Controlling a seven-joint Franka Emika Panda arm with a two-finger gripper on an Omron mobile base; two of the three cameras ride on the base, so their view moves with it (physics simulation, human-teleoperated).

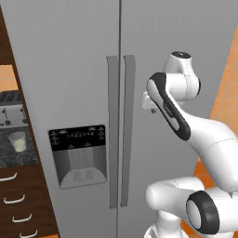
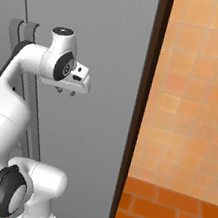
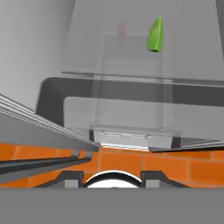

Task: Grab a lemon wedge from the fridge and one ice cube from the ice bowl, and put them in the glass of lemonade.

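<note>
Gripper [image 2: 66, 92]: two short dark finger stubs poke down under the white hand in the right base view, held w/ a gap between them, nothing in between; in the hand view the tips sit far apart at the bottom edge, so jaws spread, empty. Hand is blocky, white, w/ a dark round joint cap behind it; it sits close to the front of the fridge's right door.

Arm: glossy white shells w/ black bands, bent sharply at the elbow, rising from a rounded base.

Fridge [image 1: 69, 56]: tall, flat matte grey, side-by-side doors, both shut in the base views. Two long vertical bar handles [image 1: 119, 130], slim and squared, stand just beside each other at the centre seam. Black rectangular dispenser panel [image 1: 78, 138] on the left door, w/ a grey recess below it.

Lemon wedge [image 3: 155, 34]: tiny, bright lime-green, pointed leaf-like sliver, seen in the hand view near the top, above pale see-through grey panels & shelf edges; a faint pinkish smudge [image 3: 121, 29] left of it, too blurred to tell what.

Glass of lemonade [image 1: 17, 141]: small clear tapered tumbler, pale yellowish liquid, on a dark speckled counter [image 1: 9, 158] left of the fridge. Silver toaster [image 1: 11, 110] behind it. Dark wooden drawers [image 1: 18, 200] w/ curved pale handles below.

Floor [image 2: 163, 217]: orange brick; wall [image 2: 201, 86] of orange square tiles, right of the fridge.
</note>
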